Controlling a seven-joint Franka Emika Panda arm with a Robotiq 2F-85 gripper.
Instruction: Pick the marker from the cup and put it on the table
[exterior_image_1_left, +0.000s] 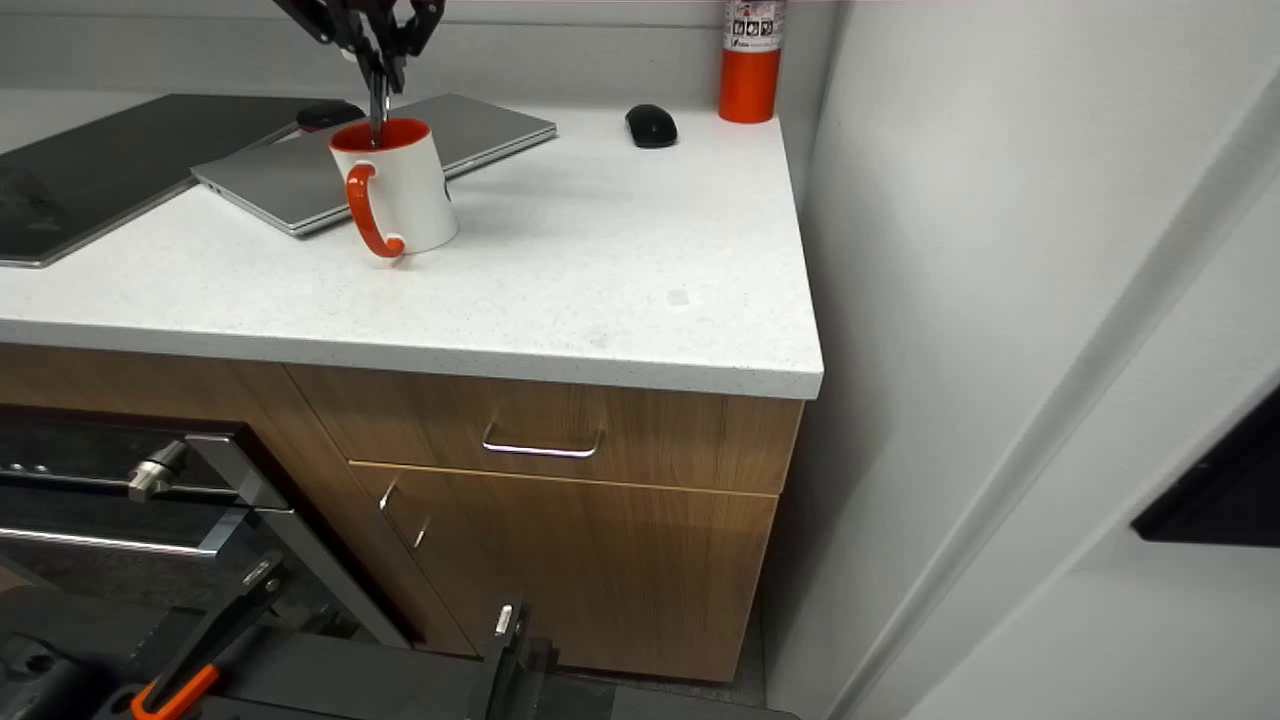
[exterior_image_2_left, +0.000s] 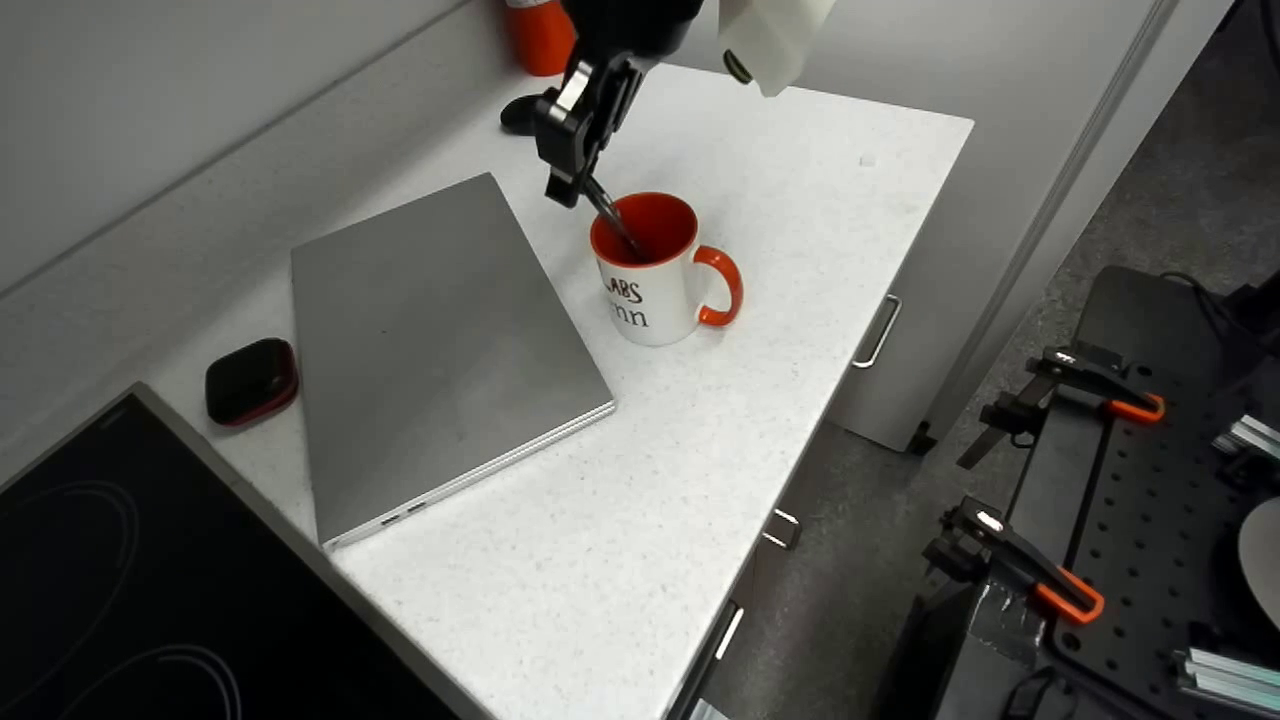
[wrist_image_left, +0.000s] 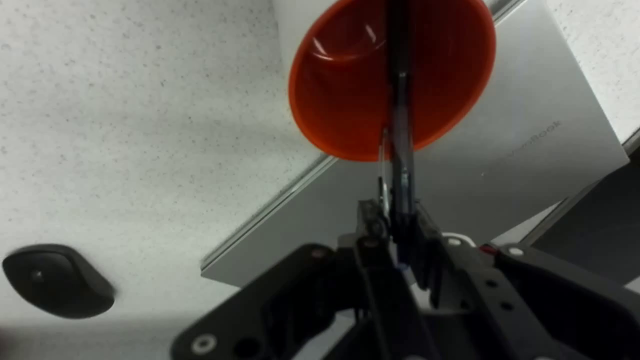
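A: And the marker (wrist_image_left: 401, 115) is held! It is clenched by the end effector (wrist_image_left: 397, 217), with the jaws pressed in from both sides.

B: Confirmed in the wrist view: the upper part is seen pinned in the grip, and the shaft is pointed straight into the cup (wrist_image_left: 345, 110).

A: Where is the lower end to be found?

B: Inside the cup's mouth, as is shown in both exterior views! How deep the tip is sunk, and whether the inner wall is touched, cannot be told.

A: And the cup itself?

B: It is planted upright on the tabletop (exterior_image_1_left: 560, 280), with dark lettering (exterior_image_2_left: 628, 291) printed across its white side and the red-orange handle (exterior_image_2_left: 735, 288) turned toward the front edge.

A: A tight spot, too! A closed grey laptop (exterior_image_2_left: 440, 360) is laid just beside it; whether contact is made cannot be judged.

B: Past the laptop, a black-and-red case (exterior_image_2_left: 250, 382) is placed, near the cooktop (exterior_image_2_left: 180, 560).

A: And well apart from the cup, a black mouse (exterior_image_1_left: 651, 126) is parked near a white-labelled red cylinder (exterior_image_1_left: 749, 85), which is cut off at the upper edge in both exterior views.
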